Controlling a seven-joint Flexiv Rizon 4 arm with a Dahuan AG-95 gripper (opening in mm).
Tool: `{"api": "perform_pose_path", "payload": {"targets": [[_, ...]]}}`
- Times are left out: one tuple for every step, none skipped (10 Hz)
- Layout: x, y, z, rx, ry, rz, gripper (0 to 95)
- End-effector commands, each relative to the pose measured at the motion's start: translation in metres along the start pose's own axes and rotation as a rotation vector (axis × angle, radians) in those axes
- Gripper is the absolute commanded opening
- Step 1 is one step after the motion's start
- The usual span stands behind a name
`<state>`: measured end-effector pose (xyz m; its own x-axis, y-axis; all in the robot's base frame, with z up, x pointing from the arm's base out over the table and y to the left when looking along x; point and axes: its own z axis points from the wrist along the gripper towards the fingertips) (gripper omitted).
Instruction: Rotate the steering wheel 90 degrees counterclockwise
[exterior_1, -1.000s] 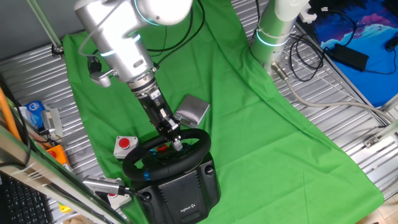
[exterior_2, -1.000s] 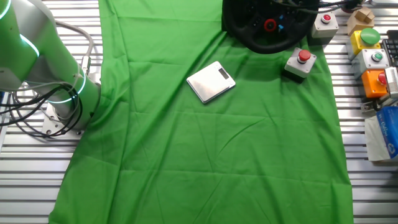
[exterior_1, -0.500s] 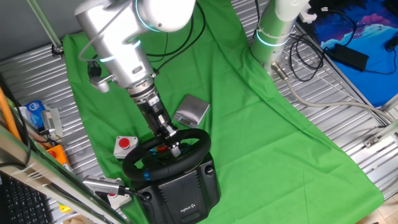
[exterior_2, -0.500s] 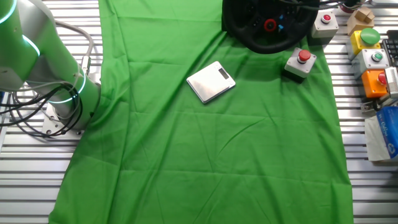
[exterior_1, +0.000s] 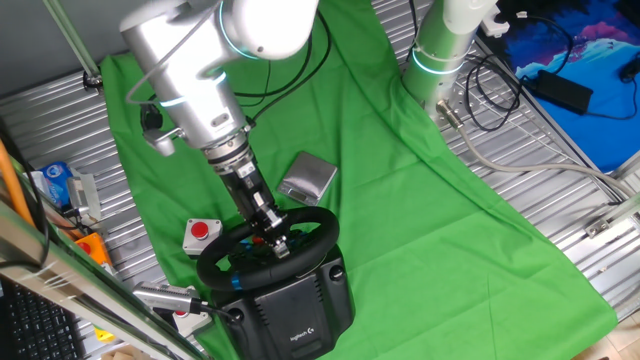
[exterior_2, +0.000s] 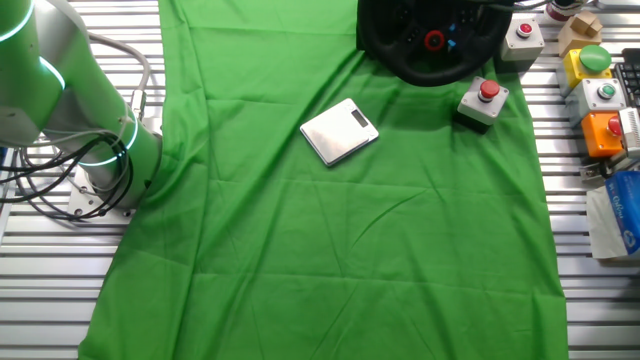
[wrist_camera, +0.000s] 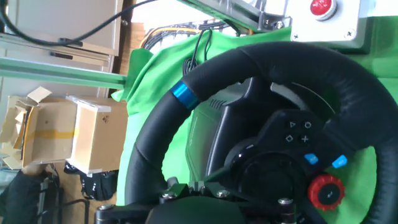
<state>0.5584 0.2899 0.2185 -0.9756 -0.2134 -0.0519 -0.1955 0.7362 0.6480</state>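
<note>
The steering wheel (exterior_1: 266, 248) sits on its black base (exterior_1: 296, 305) at the near edge of the green cloth (exterior_1: 400, 190), and the base carries a white logo. The gripper (exterior_1: 277, 239) reaches down inside the rim, near the hub. How far the fingers are open I cannot tell (the hand view shows mainly the wheel's rim with a blue stripe (wrist_camera: 183, 94) and the red knob (wrist_camera: 325, 190)). A flat silver scale (exterior_2: 339, 130) lies just beside the wheel, and a red push-button (exterior_2: 487, 92) stands near it.
</note>
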Motion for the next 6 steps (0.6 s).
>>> {"api": "perform_pose_path", "payload": {"targets": [[0.005, 0.000, 0.002, 0.002, -0.004, -0.008, 0.0], [0.008, 0.000, 0.004, 0.002, -0.008, -0.012, 0.0], [0.010, 0.000, 0.004, 0.001, -0.008, -0.012, 0.0], [0.013, 0.001, 0.003, 0.006, -0.006, -0.019, 0.0], [0.015, 0.001, 0.005, 0.007, -0.008, -0.021, 0.0], [0.018, 0.001, 0.007, 0.007, -0.012, -0.025, 0.0]]}}
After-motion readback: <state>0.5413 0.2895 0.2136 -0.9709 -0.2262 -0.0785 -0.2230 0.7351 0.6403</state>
